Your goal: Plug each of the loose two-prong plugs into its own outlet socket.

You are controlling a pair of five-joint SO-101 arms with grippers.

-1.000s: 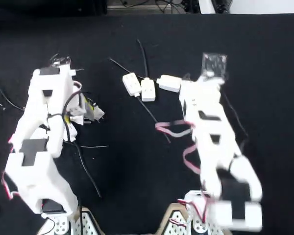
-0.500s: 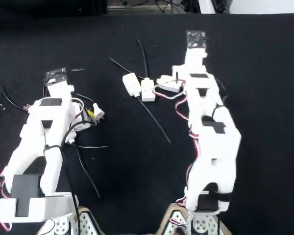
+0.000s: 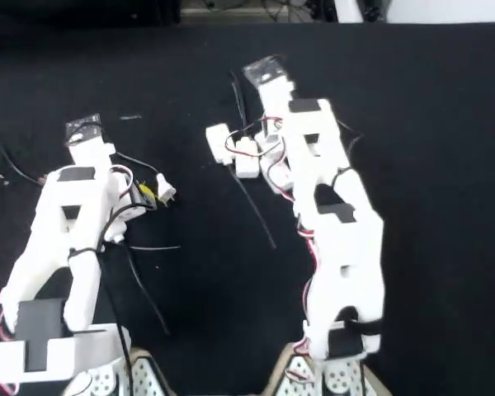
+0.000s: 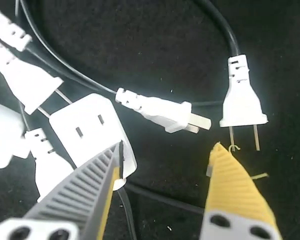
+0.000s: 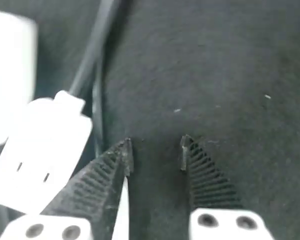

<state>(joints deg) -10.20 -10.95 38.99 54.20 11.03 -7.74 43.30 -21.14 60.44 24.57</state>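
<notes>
**Both grippers open, plugs loose on the table**

We find the left gripper (image 4: 168, 146) spread wide and holding nothing, poised above the black table (image 3: 445, 165). Just beyond its fingertips a white two-prong plug (image 4: 162, 111) lies on its side with its prongs bare. A second plug (image 4: 242, 100) lies near it, prongs also bare, just beside the yellow finger (image 4: 230, 175). A white outlet socket (image 4: 90, 130) sits with its two slots facing up, close against the grey finger (image 4: 92, 175). Further white plugs (image 4: 22, 82) lie beyond that socket on their black cords.

The right gripper (image 5: 156, 143) is parted a little and grips nothing, with bare cloth between its tips. A corded socket (image 5: 40, 150) with two visible slots lies just beside one finger.

In the high view the right arm (image 3: 334, 206) stretches to the white socket blocks (image 3: 219, 140) at mid-table. The left arm (image 3: 66, 214) stands well apart from them at the table's left side
</notes>
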